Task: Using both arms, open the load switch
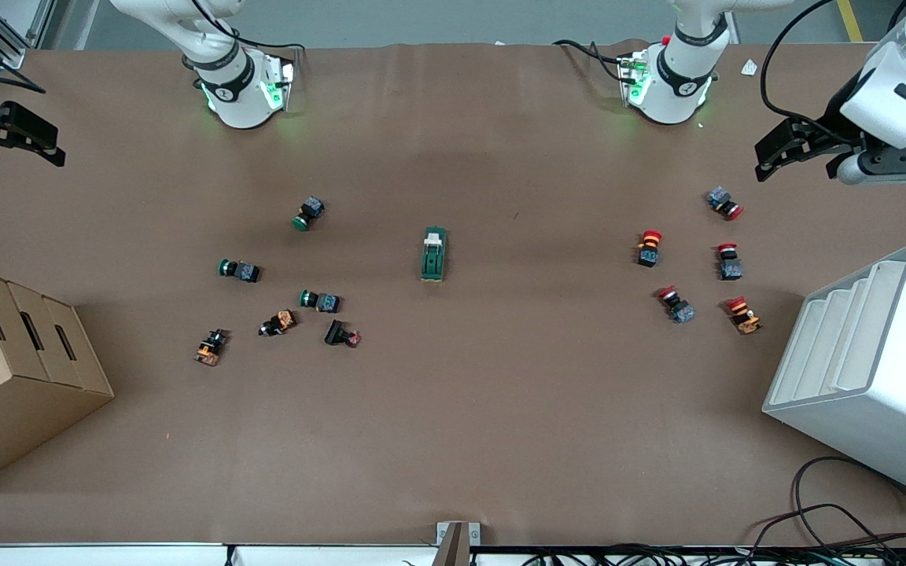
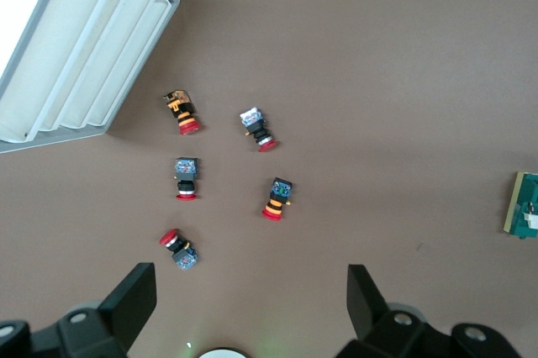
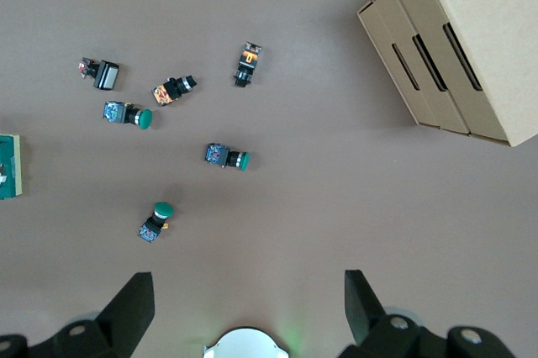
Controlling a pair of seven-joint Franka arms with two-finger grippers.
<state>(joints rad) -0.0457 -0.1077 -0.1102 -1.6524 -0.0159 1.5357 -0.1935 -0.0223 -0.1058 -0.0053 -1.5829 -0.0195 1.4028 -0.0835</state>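
Load switch alone mid-counter, untouched. Left gripper and right gripper high at counter ends, jaws spread. Risk: one-sided push slides unbraced switch; white lever small, pinch may slip.

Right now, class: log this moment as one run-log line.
load switch: mid-table, untouched | left gripper: open, over table's left-arm end | right gripper: open, over right-arm end

- A brown, matte paper-like sheet is covering the whole table.
- A tan slotted cardboard box is sitting at the right arm's end.
- A white ribbed plastic rack is standing at the left arm's end.
- Black cables are trailing along the near edge.
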